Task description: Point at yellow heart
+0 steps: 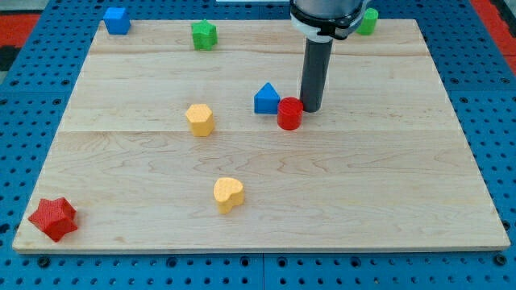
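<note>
**Arm upright, rod straight down**

My arm enters from the view's top, right of the middle. The dark rod hangs vertical under a grey collar. My tip (311,109) rests at the board's surface, in the upper half.

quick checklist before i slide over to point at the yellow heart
1. Yellow heart in view, toward the view's bottom: ok.
2. My tip located, touching or nearly touching the red cylinder: ok.
3. Path clear at the start: not ok, the red cylinder sits on the heart side of my tip.
4. Blue block out of the line: ok.
5. Not confusing the target with the yellow hexagon-like block: ok, it lies farther up and left.
</note>
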`<action>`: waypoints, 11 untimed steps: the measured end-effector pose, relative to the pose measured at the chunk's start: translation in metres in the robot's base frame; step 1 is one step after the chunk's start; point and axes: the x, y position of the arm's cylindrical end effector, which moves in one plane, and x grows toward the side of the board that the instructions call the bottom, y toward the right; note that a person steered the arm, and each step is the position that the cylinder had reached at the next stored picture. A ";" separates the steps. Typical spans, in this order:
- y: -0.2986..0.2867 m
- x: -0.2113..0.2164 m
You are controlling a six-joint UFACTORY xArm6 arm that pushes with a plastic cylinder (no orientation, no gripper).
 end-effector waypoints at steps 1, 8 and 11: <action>0.008 0.014; -0.069 0.172; -0.080 0.164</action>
